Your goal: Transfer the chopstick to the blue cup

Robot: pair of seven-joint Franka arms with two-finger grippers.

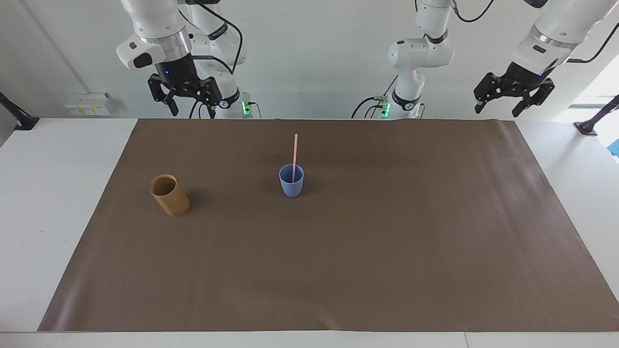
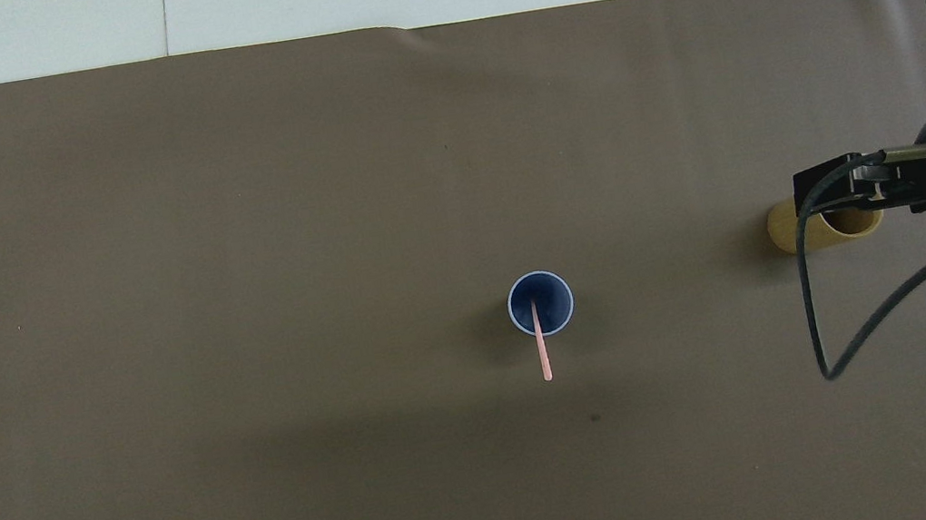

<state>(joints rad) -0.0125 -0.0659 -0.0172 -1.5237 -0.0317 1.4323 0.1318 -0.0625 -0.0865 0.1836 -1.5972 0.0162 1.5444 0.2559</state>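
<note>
Well clear of both jaws, chopstick (image 1: 294, 156) stands near-upright in blue cup (image 1: 291, 182) (looks done). Right gripper (image 1: 183, 98) nearer, left gripper (image 1: 513, 97) waits; both sets of jaws apart, empty.

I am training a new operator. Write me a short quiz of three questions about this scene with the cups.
1. True or false: the chopstick stands in the blue cup.
2. Which hand is nearer the tan cup's end of the table: A) left hand B) right hand?
3. Fill in: both hands hold ____.

Key: 1 true; 2 B; 3 nothing.
</note>
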